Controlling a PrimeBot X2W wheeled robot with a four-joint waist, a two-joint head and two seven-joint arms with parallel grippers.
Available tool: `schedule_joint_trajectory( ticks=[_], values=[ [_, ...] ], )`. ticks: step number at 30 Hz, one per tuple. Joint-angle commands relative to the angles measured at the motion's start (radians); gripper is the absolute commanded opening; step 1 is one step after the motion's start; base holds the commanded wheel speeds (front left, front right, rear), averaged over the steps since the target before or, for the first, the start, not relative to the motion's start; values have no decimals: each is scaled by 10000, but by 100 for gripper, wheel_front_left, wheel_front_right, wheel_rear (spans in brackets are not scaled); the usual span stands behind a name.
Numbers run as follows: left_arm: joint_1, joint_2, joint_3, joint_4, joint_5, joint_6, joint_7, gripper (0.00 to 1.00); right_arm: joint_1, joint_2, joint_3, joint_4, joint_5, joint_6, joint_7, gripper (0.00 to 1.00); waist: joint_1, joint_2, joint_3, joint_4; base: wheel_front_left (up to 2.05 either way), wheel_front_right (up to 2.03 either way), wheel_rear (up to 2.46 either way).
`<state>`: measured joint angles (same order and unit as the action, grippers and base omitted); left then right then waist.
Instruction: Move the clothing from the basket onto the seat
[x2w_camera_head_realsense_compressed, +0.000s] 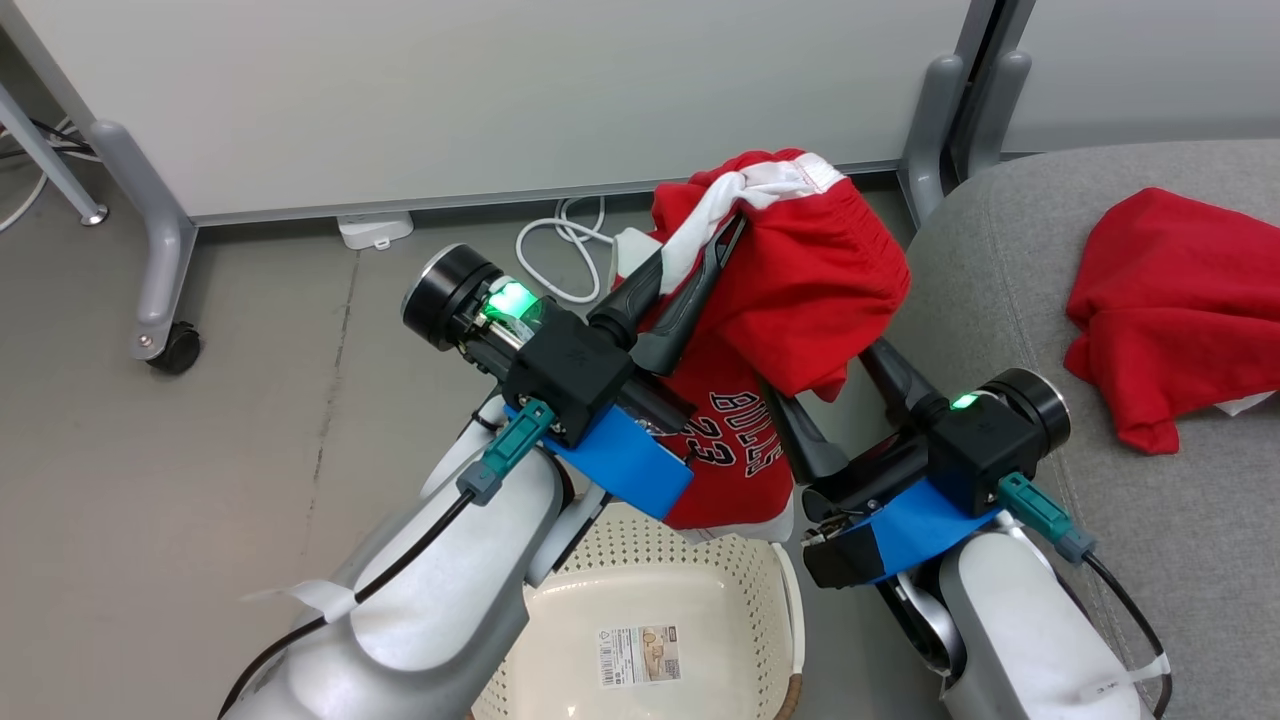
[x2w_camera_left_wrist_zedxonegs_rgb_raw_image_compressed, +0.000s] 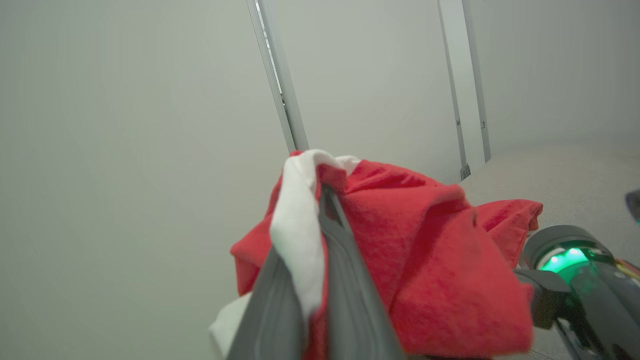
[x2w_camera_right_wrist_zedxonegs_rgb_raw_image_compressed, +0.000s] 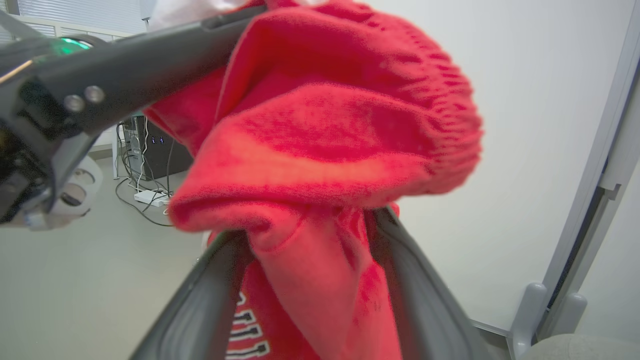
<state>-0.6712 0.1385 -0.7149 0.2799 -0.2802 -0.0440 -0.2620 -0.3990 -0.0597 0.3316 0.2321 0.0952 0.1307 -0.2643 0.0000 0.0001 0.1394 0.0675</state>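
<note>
You've got the seat (x2w_camera_head_realsense_compressed: 1000, 330) right of the right pincer (x2w_camera_head_realsense_compressed: 830, 392), one red garment (x2w_camera_head_realsense_compressed: 1170, 300) lying on it. The basket (x2w_camera_head_realsense_compressed: 640, 550) sits below both pincers. The lettered garment (x2w_camera_head_realsense_compressed: 800, 280) hangs between them: left pincer (x2w_camera_head_realsense_compressed: 715, 240) clenched on its white trim (x2w_camera_left_wrist_zedxonegs_rgb_raw_image_compressed: 295, 225), right tips buried in fabric, grip unclear.

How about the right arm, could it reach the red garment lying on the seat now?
Probably not yet: the right gripper sits spread under the jersey, which the left gripper pinches above the basket. Freed, its way to the red garment on the seat looks open.
</note>
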Motion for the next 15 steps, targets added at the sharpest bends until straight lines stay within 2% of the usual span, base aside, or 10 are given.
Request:
schedule_joint_trajectory(
  ticks=[1,15],
  values=[
    [-34,-21,32,-24,46,-19,-43,0,-94,46,-1,53,27,1,-2,0,0,-1,-1,10,0,0,0],
    [58,-43,104,86,98,-97,-43,0,-3,95,-67,-61,62,1,-2,0,0,-1,13,6,0,0,0]
  ],
)
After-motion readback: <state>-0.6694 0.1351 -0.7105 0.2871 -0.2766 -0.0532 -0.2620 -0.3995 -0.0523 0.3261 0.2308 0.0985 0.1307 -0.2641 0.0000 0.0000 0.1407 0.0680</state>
